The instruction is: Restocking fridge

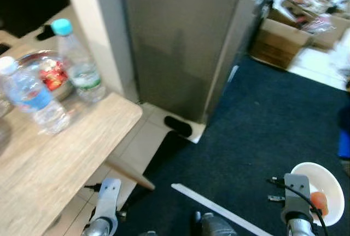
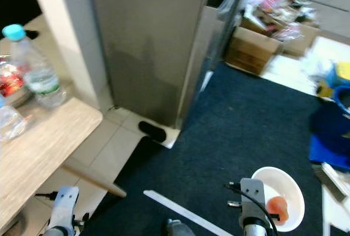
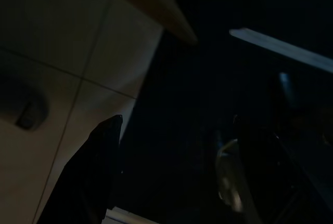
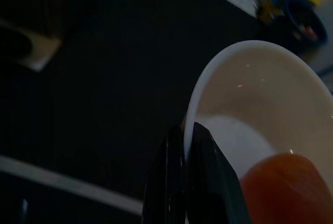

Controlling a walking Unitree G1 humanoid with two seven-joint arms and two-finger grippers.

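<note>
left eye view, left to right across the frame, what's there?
Blue-label bottle → bowl of red items → teal-cap bottle → fridge → cardboard box → white bowl pinched at its rim by the right gripper.

A lived-in home, by the look of it: tall grey fridge (image 1: 180, 39) at top centre, wooden table (image 1: 65, 148) at left with water bottles (image 1: 79, 63), tiled floor meeting dark carpet (image 1: 262, 132), cluttered cardboard boxes (image 1: 279, 39) upper right.
</note>
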